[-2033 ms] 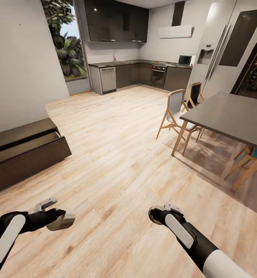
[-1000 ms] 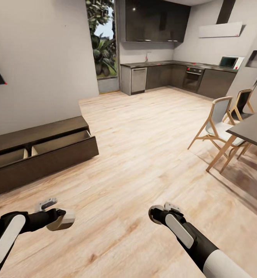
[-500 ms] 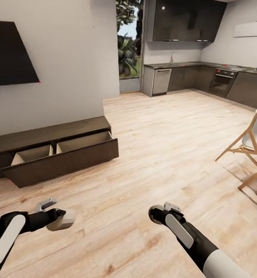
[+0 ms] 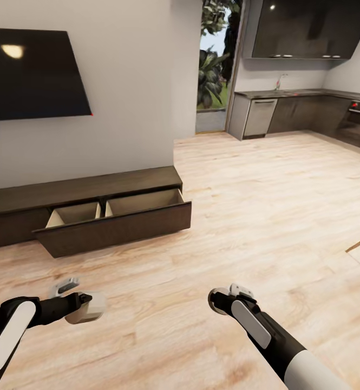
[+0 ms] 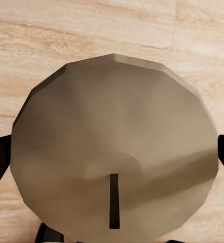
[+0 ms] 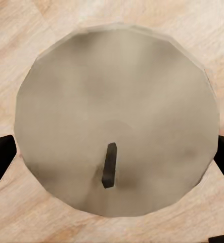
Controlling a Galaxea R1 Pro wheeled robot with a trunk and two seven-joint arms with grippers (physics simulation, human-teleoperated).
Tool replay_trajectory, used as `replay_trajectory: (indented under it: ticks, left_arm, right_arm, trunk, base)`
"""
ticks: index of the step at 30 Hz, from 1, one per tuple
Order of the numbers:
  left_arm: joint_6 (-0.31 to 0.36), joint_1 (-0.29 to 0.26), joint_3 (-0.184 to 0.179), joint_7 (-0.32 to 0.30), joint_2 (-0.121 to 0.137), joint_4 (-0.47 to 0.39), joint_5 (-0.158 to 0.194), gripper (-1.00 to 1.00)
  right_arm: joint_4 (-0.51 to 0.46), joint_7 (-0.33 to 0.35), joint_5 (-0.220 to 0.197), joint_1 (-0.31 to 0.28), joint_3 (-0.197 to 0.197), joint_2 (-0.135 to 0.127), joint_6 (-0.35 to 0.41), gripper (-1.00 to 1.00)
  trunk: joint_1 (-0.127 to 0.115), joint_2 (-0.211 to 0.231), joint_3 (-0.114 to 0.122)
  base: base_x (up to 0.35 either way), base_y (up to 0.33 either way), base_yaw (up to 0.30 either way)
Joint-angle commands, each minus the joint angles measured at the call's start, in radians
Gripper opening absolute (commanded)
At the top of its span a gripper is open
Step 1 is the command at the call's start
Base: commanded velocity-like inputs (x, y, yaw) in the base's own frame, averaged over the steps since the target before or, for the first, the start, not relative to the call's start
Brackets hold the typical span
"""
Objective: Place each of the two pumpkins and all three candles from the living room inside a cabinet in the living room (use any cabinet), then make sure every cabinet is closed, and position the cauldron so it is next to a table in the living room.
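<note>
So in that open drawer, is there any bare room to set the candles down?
Yes. The cabinet drawer shows two compartments with bare beige insides, split by a divider. Each gripper, left and right, holds a candle. The cabinet's top is also bare.

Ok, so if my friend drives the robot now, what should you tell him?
Left gripper: jaws shut on a candle.
Right gripper: jaws shut on a second candle.
The cabinet is ahead to the left, with its drawer pulled open.
Done: two candles in hand, drawer open.
Left: put both candles in the drawer, stow the third candle and both pumpkins, shut the drawer, and set the cauldron next to the table.
</note>
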Motion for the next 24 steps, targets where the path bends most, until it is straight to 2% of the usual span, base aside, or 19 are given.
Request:
replay_trajectory:
  ticks: [1,24]
  left_arm:
    - [0.003,-0.001,0.0,0.009,0.0,-0.001,0.013,-1.0]
    - [0.003,-0.001,-0.003,0.01,0.0,-0.001,0.013,-1.0]
  right_arm:
    - [-0.002,-0.007,-0.005,-0.001,0.004,-0.001,0.001,-1.0]
    - [-0.002,-0.006,-0.005,-0.001,0.004,-0.001,-0.004,-1.0]
  trunk:
    - [0.001,0.0,-0.001]
    - [0.001,0.0,-0.001]
  base:
    - [0.309,0.002,0.288]
    - [0.309,-0.012,0.288]
